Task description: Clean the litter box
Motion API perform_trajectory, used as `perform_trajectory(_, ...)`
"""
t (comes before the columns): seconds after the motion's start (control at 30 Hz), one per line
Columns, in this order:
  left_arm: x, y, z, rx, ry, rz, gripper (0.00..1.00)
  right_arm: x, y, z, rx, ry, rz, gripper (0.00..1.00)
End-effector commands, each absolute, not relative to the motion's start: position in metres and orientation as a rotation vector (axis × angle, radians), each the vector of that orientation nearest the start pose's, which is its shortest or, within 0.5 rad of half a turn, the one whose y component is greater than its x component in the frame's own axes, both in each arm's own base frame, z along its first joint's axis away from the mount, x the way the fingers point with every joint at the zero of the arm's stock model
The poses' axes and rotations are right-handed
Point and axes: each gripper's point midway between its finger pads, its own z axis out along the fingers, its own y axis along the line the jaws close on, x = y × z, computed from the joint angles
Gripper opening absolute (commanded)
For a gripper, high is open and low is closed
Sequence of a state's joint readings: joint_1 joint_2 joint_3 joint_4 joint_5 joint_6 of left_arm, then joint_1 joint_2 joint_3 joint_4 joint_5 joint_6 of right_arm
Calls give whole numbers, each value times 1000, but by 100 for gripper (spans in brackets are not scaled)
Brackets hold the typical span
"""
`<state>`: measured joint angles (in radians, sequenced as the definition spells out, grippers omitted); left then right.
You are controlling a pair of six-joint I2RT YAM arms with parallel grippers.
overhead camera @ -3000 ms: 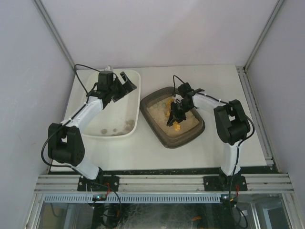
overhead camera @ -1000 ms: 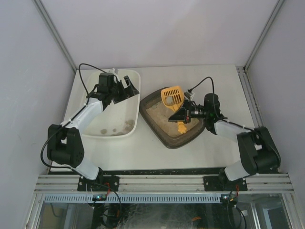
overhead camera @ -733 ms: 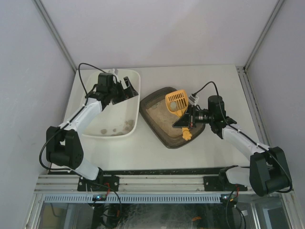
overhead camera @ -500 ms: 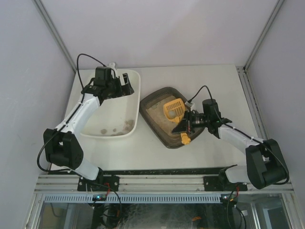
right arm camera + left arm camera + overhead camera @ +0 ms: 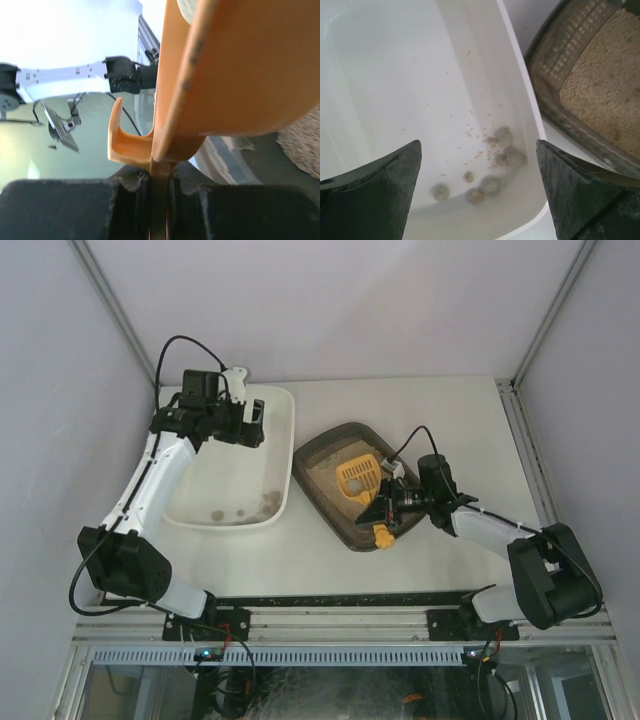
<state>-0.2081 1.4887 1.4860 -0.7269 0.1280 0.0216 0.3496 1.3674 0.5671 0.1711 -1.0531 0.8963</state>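
My right claw (image 5: 386,508) is shut tight on the handle of the orange scoop (image 5: 357,478). The scoop's head is over the litter box (image 5: 318,448), in the middle of the top view. My left claw (image 5: 250,424) is wide open and holds nothing, above the white tub (image 5: 289,455) at the left.

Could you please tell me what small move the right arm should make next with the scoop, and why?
Probably keep the scoop level and move it toward the white tub: the right gripper is shut on its handle, its head sits over the litter box, and it carries a clump.
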Motion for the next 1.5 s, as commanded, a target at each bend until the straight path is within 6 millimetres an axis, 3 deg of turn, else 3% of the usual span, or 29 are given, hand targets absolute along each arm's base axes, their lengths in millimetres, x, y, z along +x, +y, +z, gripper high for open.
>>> perform_trajectory(0.0, 379, -84, 278, 486, 2227, -148, 100, 213, 255, 164, -152, 2315, 1778, 0)
perform_trajectory(0.23, 359, -38, 295, 390, 2310, -187, 100, 237, 282, 198, -203, 2298, 1691, 0)
perform_trajectory(0.37, 359, 0, 290, 219, 2359, -179, 100, 257, 322, 231, -321, 2296, 1642, 0)
perform_trajectory(0.43, 360, 16, 285, 128, 2405, -167, 100, 273, 340, 238, -346, 2333, 1581, 0)
perform_trajectory(0.5, 361, 29, 281, 54, 2460, -165, 100, 278, 363, 235, -389, 2400, 1535, 0)
perform_trajectory(0.6, 362, 43, 275, -27, 2512, -188, 100, 280, 390, 211, -487, 2538, 1353, 0)
perform_trajectory(0.7, 362, 56, 275, -88, 2519, -194, 100, 269, 407, 180, -676, 2638, 1093, 0)
perform_trajectory(0.8, 358, 65, 276, -129, 2509, -188, 100, 269, 410, 154, -791, 2663, 767, 0)
perform_trajectory(0.87, 354, 69, 274, -147, 2506, -188, 100, 267, 407, 148, -865, 2631, 556, 0)
perform_trajectory(1.03, 347, 76, 269, -159, 2513, -150, 100, 275, 393, 151, -1026, 2369, -31, 0)
perform_trajectory(1.13, 346, 81, 270, -165, 2509, -123, 100, 276, 394, 160, -1090, 2179, -293, 0)
perform_trajectory(1.27, 346, 78, 269, -144, 2510, -142, 100, 282, 398, 177, -1085, 2017, -440, 0)
perform_trajectory(1.47, 348, 76, 278, -96, 2480, -147, 100, 282, 413, 192, -1102, 1955, -351, 0)
